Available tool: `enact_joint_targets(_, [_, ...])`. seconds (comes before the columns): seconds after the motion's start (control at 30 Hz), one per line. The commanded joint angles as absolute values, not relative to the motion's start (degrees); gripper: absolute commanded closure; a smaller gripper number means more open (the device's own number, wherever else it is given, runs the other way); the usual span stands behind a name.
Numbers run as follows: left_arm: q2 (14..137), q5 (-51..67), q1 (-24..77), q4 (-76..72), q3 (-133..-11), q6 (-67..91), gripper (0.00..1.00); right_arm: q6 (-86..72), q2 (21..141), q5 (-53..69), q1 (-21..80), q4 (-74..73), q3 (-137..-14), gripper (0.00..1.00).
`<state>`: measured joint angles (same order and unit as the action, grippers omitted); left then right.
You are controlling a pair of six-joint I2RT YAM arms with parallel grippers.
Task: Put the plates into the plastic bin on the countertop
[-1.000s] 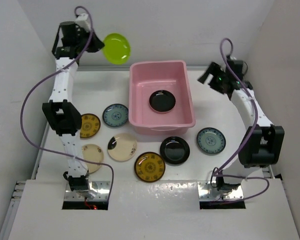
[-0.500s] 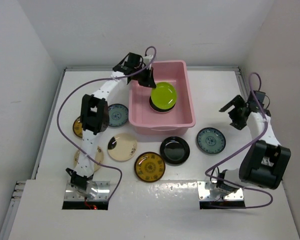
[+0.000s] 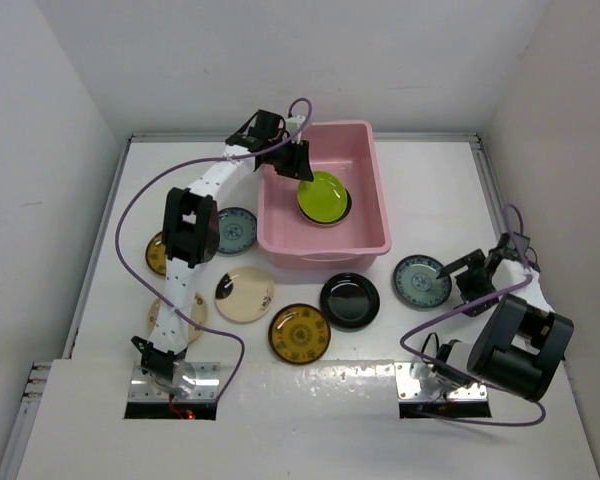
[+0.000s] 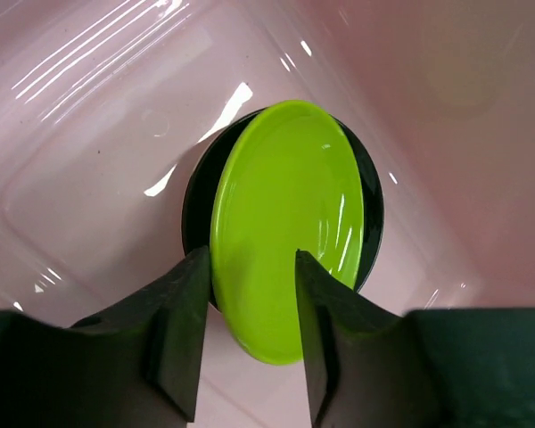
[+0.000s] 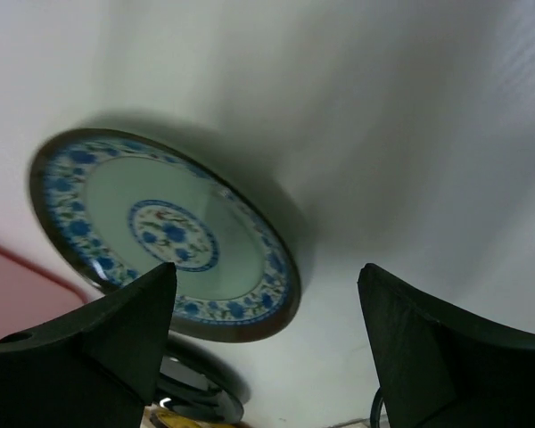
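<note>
The pink plastic bin [image 3: 325, 240] stands mid-countertop. In it a lime green plate [image 3: 321, 197] leans tilted on a black plate [image 3: 342, 208]. My left gripper [image 3: 301, 168] hangs over the bin's left side. In the left wrist view its fingers [image 4: 183, 312] stand apart, open, with the green plate [image 4: 285, 214] just beyond them on the black plate [image 4: 194, 201]. My right gripper [image 3: 460, 278] is low at a pale blue plate [image 3: 421, 281]. It is wide open [image 5: 266, 276], and the plate's [image 5: 160, 232] near rim lies between the fingers.
On the white countertop [image 3: 430, 190] in front of the bin lie a black plate [image 3: 349, 300], an amber plate [image 3: 299, 333] and a cream plate [image 3: 244, 294]. Left lie a pale blue plate [image 3: 230, 230], an amber plate [image 3: 176, 252] and a cream plate [image 3: 183, 310], partly behind the left arm.
My left gripper brought the green plate from the far left corner into the bin, set it on the black plate and opened. My right arm swung down to the pale blue plate.
</note>
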<state>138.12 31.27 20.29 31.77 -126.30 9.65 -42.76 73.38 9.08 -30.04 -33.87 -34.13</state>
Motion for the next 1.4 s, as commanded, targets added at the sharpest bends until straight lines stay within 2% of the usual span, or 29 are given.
enact_joint_targets(0.0, [137.3, 32.3, 20.6, 28.8, -128.7, 10.2, 0.54, -44.5, 71.1, 11.1, -30.8, -28.7, -29.2, 0.19])
enact_joint_targets(0.23, [136.2, 31.8, 20.0, 28.3, -133.9, 10.2, 0.47, -46.2, 72.7, 13.2, -30.7, -20.1, -21.9, 0.46])
enact_joint_targets(0.3, [134.9, 31.8, 20.0, 27.8, -133.9, 9.6, 0.41, -46.5, 73.0, 12.4, -30.8, -17.8, -21.5, 0.59])
enact_joint_targets(0.33, [134.9, 31.1, 20.0, 27.8, -133.9, 9.6, 0.41, -46.7, 73.0, 11.7, -30.8, -17.4, -21.3, 0.65])
enact_joint_targets(0.37, [134.1, 30.3, 20.0, 27.8, -133.9, 8.9, 0.41, -46.7, 73.0, 11.0, -30.7, -17.5, -21.4, 0.78])
enact_joint_targets(0.43, [133.4, 29.8, 19.5, 27.8, -133.9, 8.3, 0.41, -46.7, 72.4, 7.7, -30.8, -17.9, -22.2, 0.9])
enact_joint_targets(0.47, [132.9, 29.8, 19.5, 27.8, -133.9, 8.3, 0.41, -46.3, 72.5, 7.0, -30.8, -17.8, -22.9, 1.0])
enact_joint_targets(0.73, [130.5, 29.8, 17.1, 27.8, -133.9, 8.3, 0.41, -45.4, 70.2, -0.9, -29.7, -19.9, -36.4, 1.0])
enact_joint_targets(0.87, [129.1, 29.8, 14.7, 27.8, -135.2, 9.5, 0.41, -50.3, 63.8, -5.0, -24.3, -16.5, -39.5, 1.0])
enact_joint_targets(1.07, [127.5, 29.8, 12.1, 27.8, -138.5, 11.9, 0.41, -55.7, 58.0, -17.4, -13.1, -9.8, -45.0, 1.0])
enact_joint_targets(1.23, [126.2, 34.7, 5.3, 28.3, -134.7, 16.1, 0.42, -49.3, 63.0, -14.2, -5.1, -5.0, -54.3, 1.0])
enact_joint_targets(1.33, [123.6, 35.2, 0.0, 29.7, -127.1, 16.1, 0.52, -42.2, 71.3, -1.5, 1.4, -5.0, -61.2, 1.0])
enact_joint_targets(1.37, [123.0, 35.2, -1.0, 30.7, -123.7, 14.1, 0.53, -39.8, 77.8, 2.1, 5.0, -6.8, -63.1, 1.0])
